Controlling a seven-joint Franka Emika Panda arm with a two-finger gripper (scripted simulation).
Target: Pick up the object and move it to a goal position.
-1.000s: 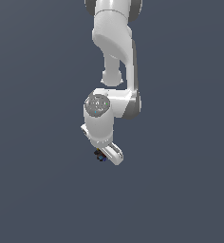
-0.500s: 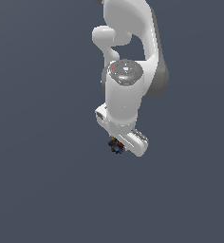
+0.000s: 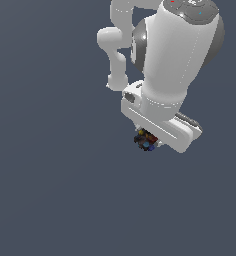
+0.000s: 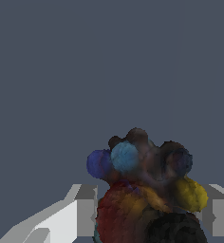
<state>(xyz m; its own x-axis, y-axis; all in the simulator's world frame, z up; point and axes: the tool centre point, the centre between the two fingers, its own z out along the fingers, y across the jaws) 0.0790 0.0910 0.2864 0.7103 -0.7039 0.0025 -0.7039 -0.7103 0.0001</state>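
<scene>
Between my fingers (image 4: pixel 80 213) sat object (image 4: pixel 144 190), dark knobbly lump with blue, red, yellow patches. Gripper (image 4: pixel 147 213) clamped on object, one white finger each side, touching it. Exterior view showed my arm (image 3: pixel 175 60) reaching down from top, big white wrist link near camera, gripper (image 3: pixel 149 141) mostly hidden beneath hand housing. Object (image 3: pixel 146 140) poked out under housing, speckled, tiny against white hand. Plain grey-blue background all round; could not tell whether any surface lay beneath.
</scene>
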